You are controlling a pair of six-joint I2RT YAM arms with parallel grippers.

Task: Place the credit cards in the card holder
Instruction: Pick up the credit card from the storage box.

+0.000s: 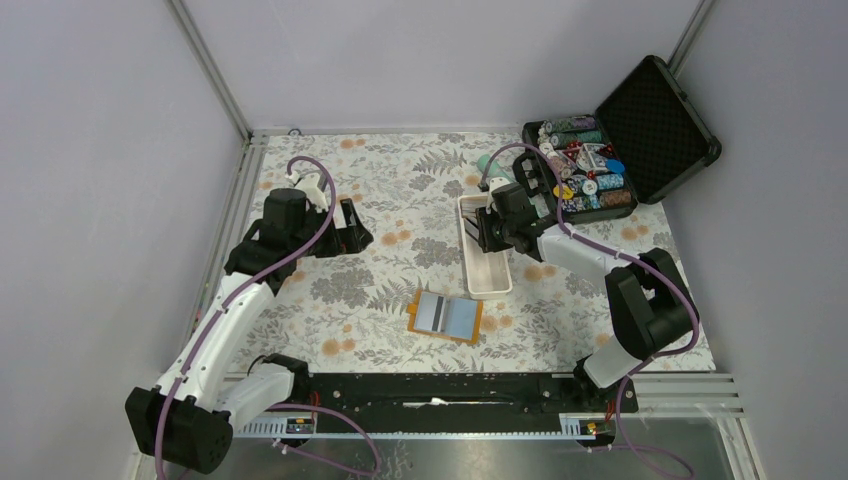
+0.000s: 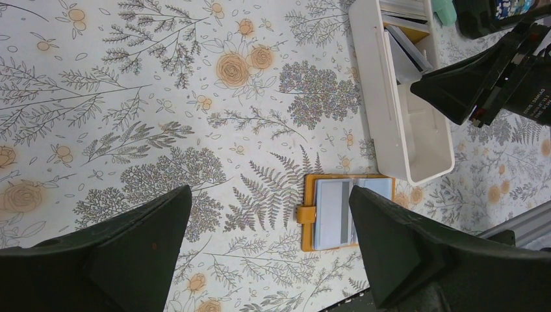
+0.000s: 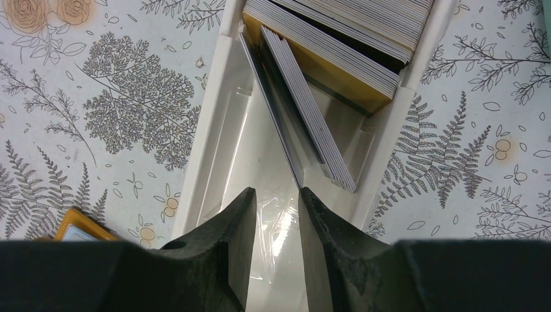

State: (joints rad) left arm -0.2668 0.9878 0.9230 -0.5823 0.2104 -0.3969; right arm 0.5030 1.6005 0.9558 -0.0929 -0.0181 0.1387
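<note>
The orange card holder [image 1: 445,316] lies open on the flowered cloth, a grey striped card showing in its clear pocket. It also shows between my left fingers in the left wrist view [image 2: 325,211], far below them. The credit cards [image 3: 325,84] stand packed and leaning at the far end of the long white tray [image 1: 490,280]. My right gripper [image 3: 276,192] hangs over the tray's bare middle, open by a narrow gap with nothing in it. One leaning card's lower edge ends at its right fingertip. My left gripper [image 1: 358,228] is wide open and empty, high over the left of the table.
A black case [image 1: 600,165] of poker chips stands open at the back right, lid [image 1: 655,110] raised. A small teal object [image 1: 485,162] sits just beyond the tray. Metal rails run along the left and near edges of the table.
</note>
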